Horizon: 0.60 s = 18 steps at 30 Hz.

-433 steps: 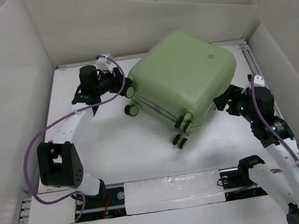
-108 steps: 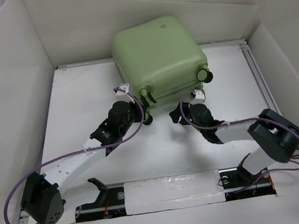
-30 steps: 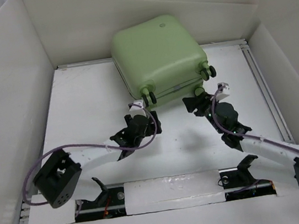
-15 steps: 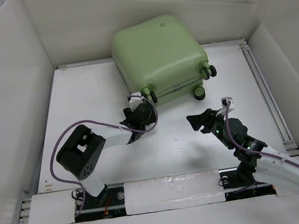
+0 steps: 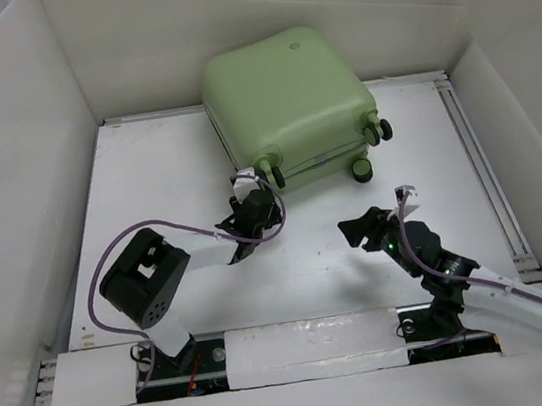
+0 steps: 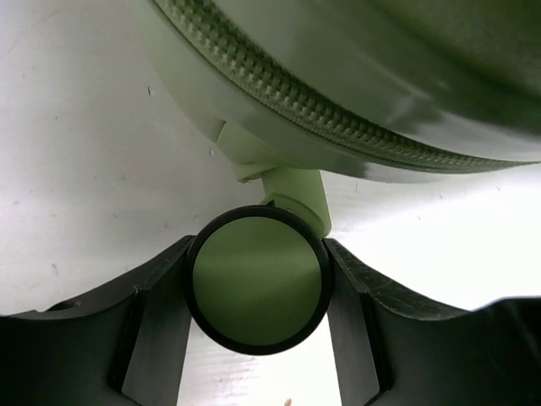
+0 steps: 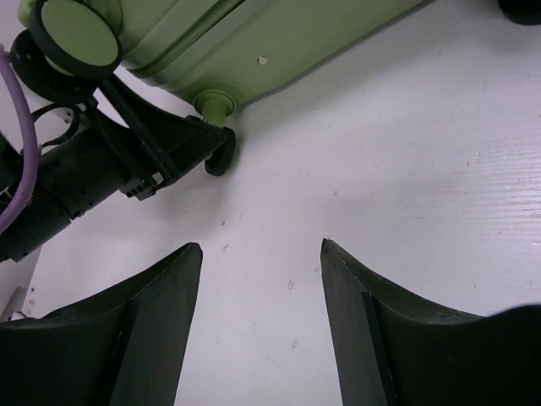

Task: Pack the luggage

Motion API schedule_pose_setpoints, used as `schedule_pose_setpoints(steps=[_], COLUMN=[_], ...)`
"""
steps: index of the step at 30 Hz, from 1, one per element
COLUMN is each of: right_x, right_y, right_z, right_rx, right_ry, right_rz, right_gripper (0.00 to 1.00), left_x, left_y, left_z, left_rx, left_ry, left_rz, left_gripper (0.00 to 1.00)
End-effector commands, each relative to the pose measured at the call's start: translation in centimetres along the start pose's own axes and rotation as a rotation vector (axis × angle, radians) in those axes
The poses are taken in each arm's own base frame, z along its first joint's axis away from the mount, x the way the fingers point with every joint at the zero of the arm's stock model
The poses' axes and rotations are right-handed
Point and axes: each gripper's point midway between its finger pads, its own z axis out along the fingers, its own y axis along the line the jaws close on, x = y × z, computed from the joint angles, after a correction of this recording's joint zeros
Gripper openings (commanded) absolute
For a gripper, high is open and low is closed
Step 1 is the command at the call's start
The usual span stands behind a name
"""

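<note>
Luggage (image 5: 286,95) zipped shut, lying at the far middle of the table (image 5: 157,179), wheels toward the arms.
Left gripper (image 6: 258,254) clamps 1 near-left wheel (image 6: 257,292) between its 2 fingers; right gripper (image 7: 260,254) hangs wide and empty over bare table, apart from the case.

A white table (image 5: 157,179) with faint scuffs and specks lies under the left gripper (image 5: 256,198) and the right gripper (image 5: 358,230). Boxing it in, all plain white, stand a back wall (image 5: 255,13) beyond both grippers, a left wall (image 5: 15,178) well to the left of the left gripper, and a right wall (image 5: 533,126) to the right of the right gripper, with a metal rail (image 5: 484,173) along the table's edge at its foot. The light is soft and even across the table around both grippers.
</note>
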Motion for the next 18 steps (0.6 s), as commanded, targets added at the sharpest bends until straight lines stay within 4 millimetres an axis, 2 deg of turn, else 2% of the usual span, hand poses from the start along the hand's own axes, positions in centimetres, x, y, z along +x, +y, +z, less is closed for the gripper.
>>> schedule_pose_setpoints(steps=[1,3,4,5,7,8,9,11,14,17,18], right_x=[-0.7,-0.3,-0.5,-0.7,-0.9,-1.0,-1.2,-1.1,-1.2,-1.9,-2.8], right_y=[0.3,0.0,0.0,-0.2,-0.5,-0.6,-0.8,-1.1,-2.2,-2.8,-2.3], right_z=[0.0,0.0,0.0,0.1,0.1,0.1,0.1,0.2,0.4,0.8,0.9], right_rx=[-0.003,0.005,0.013,0.024,0.037,0.045,0.053,0.068,0.120,0.154,0.132], right_ry=[-0.032,-0.029,-0.037,-0.047,-0.060,-0.069,-0.077,-0.077,-0.096,-0.133,-0.174], right_rz=[0.010,0.005,0.016,0.016,0.016,0.016,0.016,0.012,-0.018,-0.076,-0.093], right_gripper=[0.65,0.65,0.65,0.65,0.65,0.65,0.65,0.65,0.65,0.63,0.61], left_x=[-3.9,-3.3,-4.1,-2.8,-2.4,-3.0,-2.0,-2.1,-0.5,0.2,0.1], left_y=[0.6,1.5,1.5,2.7,3.9,4.3,5.2,5.2,5.8,6.3,6.1], left_z=[-2.5,-3.9,-5.2,-5.7,-6.4,-7.2,-7.5,-8.5,-9.3,-10.0,-10.1], left_rx=[0.054,0.070,0.101,0.087,0.072,0.071,0.057,0.088,0.116,0.139,0.152], left_ry=[-0.112,-0.108,-0.132,-0.111,-0.101,-0.125,-0.105,-0.109,-0.079,-0.077,-0.078], left_rz=[0.010,-0.032,-0.051,-0.050,-0.078,-0.088,-0.088,-0.113,-0.125,-0.139,-0.142], left_gripper=[0.00,0.00,0.00,0.00,0.00,0.00,0.00,0.00,0.00,0.00,0.00])
